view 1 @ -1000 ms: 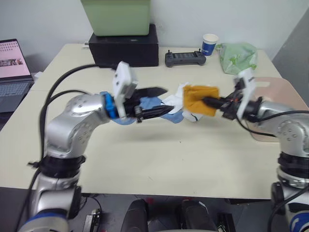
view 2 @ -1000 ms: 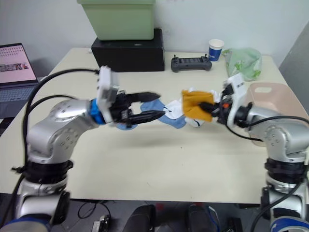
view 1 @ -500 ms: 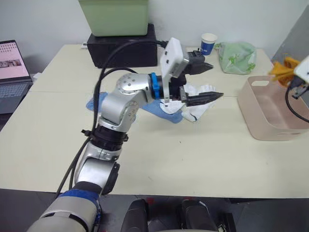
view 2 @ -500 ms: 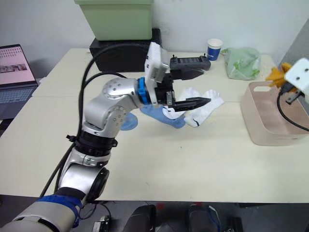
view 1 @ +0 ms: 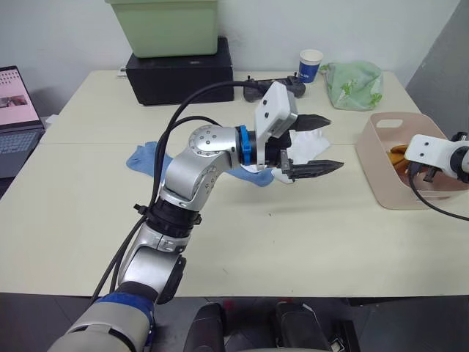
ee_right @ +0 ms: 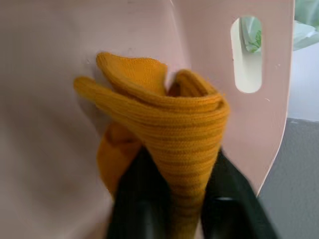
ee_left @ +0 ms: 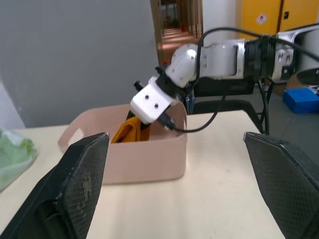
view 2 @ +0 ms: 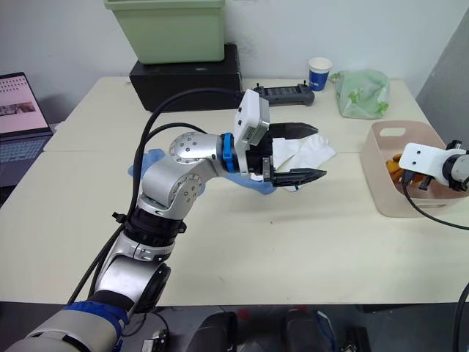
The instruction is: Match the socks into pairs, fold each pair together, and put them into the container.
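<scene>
Now the right gripper (ee_right: 172,219) reaches down inside the pink container (view 1: 381,183) at the table's right edge, its black fingers clamped on the folded mustard-orange socks (ee_right: 164,129). Meanwhile the left gripper (view 1: 319,144) hovers with jaws spread wide above the white socks (view 2: 308,150) and light blue socks (view 1: 146,156) at mid-table (view 1: 293,242).

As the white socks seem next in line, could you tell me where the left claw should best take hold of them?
Probably grip the white socks at the loose far edge spread flat toward the cup, coming from above. The near part lies under the open left claw and overlaps the light blue socks, so a grab there might lift both.
</scene>
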You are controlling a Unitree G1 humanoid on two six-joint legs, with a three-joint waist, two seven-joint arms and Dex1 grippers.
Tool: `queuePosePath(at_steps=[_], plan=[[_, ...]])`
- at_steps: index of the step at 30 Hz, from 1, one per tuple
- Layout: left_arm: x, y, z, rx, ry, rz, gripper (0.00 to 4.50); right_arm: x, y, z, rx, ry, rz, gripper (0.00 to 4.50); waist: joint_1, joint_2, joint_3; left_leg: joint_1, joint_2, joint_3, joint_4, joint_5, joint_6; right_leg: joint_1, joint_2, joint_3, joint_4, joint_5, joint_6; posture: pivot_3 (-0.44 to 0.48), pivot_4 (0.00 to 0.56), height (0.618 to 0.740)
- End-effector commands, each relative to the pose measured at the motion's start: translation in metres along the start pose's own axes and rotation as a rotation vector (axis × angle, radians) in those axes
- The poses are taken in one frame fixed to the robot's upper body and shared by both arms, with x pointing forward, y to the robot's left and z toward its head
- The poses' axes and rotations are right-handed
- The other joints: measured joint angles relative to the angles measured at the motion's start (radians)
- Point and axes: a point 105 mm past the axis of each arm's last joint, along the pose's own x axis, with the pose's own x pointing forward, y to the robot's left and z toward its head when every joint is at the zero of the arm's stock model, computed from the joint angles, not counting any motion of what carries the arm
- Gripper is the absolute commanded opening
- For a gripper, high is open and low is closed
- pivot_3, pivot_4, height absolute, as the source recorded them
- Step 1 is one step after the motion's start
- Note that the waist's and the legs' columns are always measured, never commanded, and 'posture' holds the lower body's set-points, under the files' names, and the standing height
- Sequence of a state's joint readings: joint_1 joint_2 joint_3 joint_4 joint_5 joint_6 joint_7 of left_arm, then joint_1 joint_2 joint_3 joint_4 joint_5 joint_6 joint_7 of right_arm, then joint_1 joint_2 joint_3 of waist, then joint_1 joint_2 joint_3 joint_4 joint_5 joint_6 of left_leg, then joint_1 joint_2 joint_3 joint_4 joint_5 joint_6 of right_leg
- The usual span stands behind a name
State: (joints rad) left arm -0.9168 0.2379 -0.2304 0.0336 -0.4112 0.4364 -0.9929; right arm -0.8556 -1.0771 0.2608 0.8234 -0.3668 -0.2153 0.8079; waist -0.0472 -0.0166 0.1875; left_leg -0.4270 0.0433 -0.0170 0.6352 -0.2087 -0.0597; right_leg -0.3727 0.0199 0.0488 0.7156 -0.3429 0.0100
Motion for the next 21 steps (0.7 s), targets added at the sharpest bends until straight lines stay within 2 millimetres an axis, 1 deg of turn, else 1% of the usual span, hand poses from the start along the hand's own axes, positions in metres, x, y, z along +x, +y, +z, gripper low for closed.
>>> queuePosePath(at_steps=[1, 3, 5, 6, 7, 10, 12, 14, 15, 17, 19, 21], plan=[[0.000, -0.001, 0.011, 0.053, -0.021, -0.005, 4.50, -0.017, -0.018, 0.003, -0.015, -0.012, 0.014, 2.44, 0.001, 0.000, 0.000, 0.000, 0.000, 0.000, 0.001, 0.000, 0.000, 0.001, 0.000, 0.000, 0.000, 0.000, 0.000, 0.000, 0.150, 0.740], [-0.001, -0.001, 0.010, 0.055, -0.017, -0.006, 4.50, -0.023, -0.022, 0.004, -0.024, -0.012, 0.043, 3.21, 0.005, 0.000, 0.000, 0.000, 0.000, 0.000, 0.001, 0.000, 0.000, 0.001, 0.000, 0.000, 0.000, 0.000, 0.000, 0.000, 0.150, 0.740], [-0.002, 0.001, 0.010, 0.055, -0.016, -0.002, 4.50, -0.031, -0.026, 0.007, -0.009, -0.025, 0.077, 3.89, 0.008, 0.000, 0.000, 0.000, 0.000, 0.000, 0.001, 0.000, 0.000, 0.001, 0.000, -0.001, 0.000, 0.000, 0.000, 0.000, 0.150, 0.740], [-0.002, 0.002, 0.010, 0.058, -0.015, 0.002, 4.50, -0.039, -0.030, 0.010, -0.002, -0.032, 0.098, 4.25, 0.009, 0.000, 0.000, 0.000, 0.000, 0.000, 0.001, 0.000, 0.000, 0.001, 0.000, -0.001, 0.000, 0.000, 0.000, 0.000, 0.150, 0.740], [-0.003, 0.004, 0.009, 0.060, -0.015, 0.005, 4.50, -0.044, -0.032, 0.011, 0.003, -0.037, 0.113, 4.46, 0.010, 0.001, 0.000, 0.000, 0.000, 0.000, 0.001, 0.000, 0.000, 0.001, -0.001, -0.001, 0.000, 0.000, 0.000, 0.000, 0.150, 0.740], [-0.005, 0.007, 0.008, 0.064, -0.012, 0.010, 4.50, -0.066, -0.039, 0.019, 0.043, -0.058, 0.183, 4.46, 0.012, 0.002, 0.001, 0.000, 0.000, 0.000, 0.001, 0.000, 0.000, 0.001, -0.001, -0.001, 0.000, 0.000, 0.000, 0.000, 0.150, 0.740], [-0.009, 0.009, 0.007, 0.065, -0.005, 0.012, 4.50, -0.086, -0.049, 0.027, 0.098, -0.079, 0.209, 4.46, 0.012, 0.002, 0.001, 0.000, 0.000, 0.000, 0.001, 0.000, 0.000, 0.001, -0.001, -0.001, 0.000, 0.000, 0.000, 0.000, 0.150, 0.740], [-0.012, 0.009, 0.006, 0.063, 0.000, 0.007, 4.50, -0.098, -0.061, 0.035, 0.104, -0.097, 0.176, 4.46, 0.012, 0.003, 0.001, 0.000, 0.000, 0.000, 0.001, 0.000, 0.000, 0.001, -0.001, -0.001, 0.000, 0.000, 0.000, 0.000, 0.150, 0.740], [-0.013, 0.008, 0.005, 0.062, 0.004, 0.006, 4.50, -0.099, -0.068, 0.041, 0.104, -0.124, 0.140, 4.46, 0.012, 0.003, 0.001, 0.000, 0.000, -0.001, 0.001, 0.000, 0.000, 0.001, -0.001, -0.001, 0.000, 0.000, 0.000, 0.000, 0.150, 0.740], [-0.019, 0.008, 0.002, 0.061, 0.020, 0.013, 4.50, -0.098, -0.078, 0.061, 0.133, -0.216, 0.083, 4.46, 0.011, 0.003, 0.001, 0.000, 0.000, -0.001, 0.002, 0.000, 0.000, 0.001, -0.001, -0.001, 0.000, 0.000, 0.000, 0.000, 0.150, 0.740], [-0.027, 0.010, -0.001, 0.057, 0.036, 0.042, 4.50, -0.092, -0.079, 0.084, 0.152, -0.329, 0.059, 4.46, 0.009, 0.003, 0.001, 0.000, 0.001, -0.002, 0.002, 0.000, 0.000, 0.001, -0.002, -0.001, 0.000, 0.000, 0.000, 0.000, 0.150, 0.740], [-0.043, 0.017, -0.007, 0.067, 0.055, 0.125, 4.50, -0.081, -0.073, 0.115, 0.236, -0.488, 0.040, 4.46, 0.002, 0.003, 0.001, 0.000, 0.001, -0.003, 0.003, 0.000, 0.000, 0.002, -0.002, -0.001, 0.000, 0.000, 0.000, 0.000, 0.150, 0.740]])
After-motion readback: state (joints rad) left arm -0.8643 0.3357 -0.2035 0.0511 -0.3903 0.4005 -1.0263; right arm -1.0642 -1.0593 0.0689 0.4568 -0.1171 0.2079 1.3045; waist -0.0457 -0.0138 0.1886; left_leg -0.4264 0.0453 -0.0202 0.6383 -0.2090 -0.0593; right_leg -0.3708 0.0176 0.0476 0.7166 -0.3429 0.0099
